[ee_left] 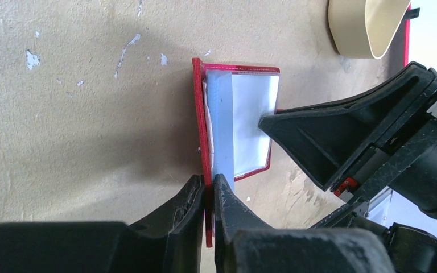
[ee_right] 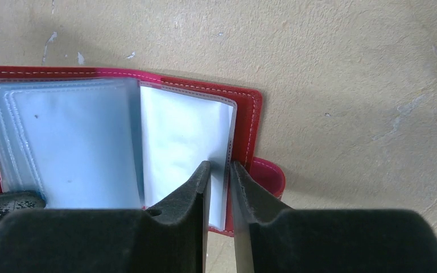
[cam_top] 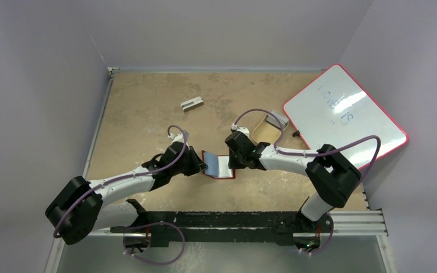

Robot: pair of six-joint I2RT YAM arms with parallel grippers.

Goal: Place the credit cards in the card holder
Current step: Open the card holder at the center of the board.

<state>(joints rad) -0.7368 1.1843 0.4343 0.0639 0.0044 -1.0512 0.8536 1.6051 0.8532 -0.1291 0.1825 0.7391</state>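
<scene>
1. Left claw (ee_left: pixel 207 192) clamps the cover edge of the open red card holder (ee_left: pixel 244 114), which lies straight ahead on the desk (ee_left: pixel 91 114).
2. Right wrist view alone shows right claw (ee_right: pixel 219 173) astride a clear sleeve (ee_right: pixel 182 148) edge; grip unclear.
3. Claws hide parts of the holder's left and right sides.

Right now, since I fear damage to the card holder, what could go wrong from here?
The right fingers straddle one thin clear sleeve; closing and pulling could crease or tear it. The left fingers pinch only the red edge of the card holder, so it might slip free or drag across the table.
</scene>
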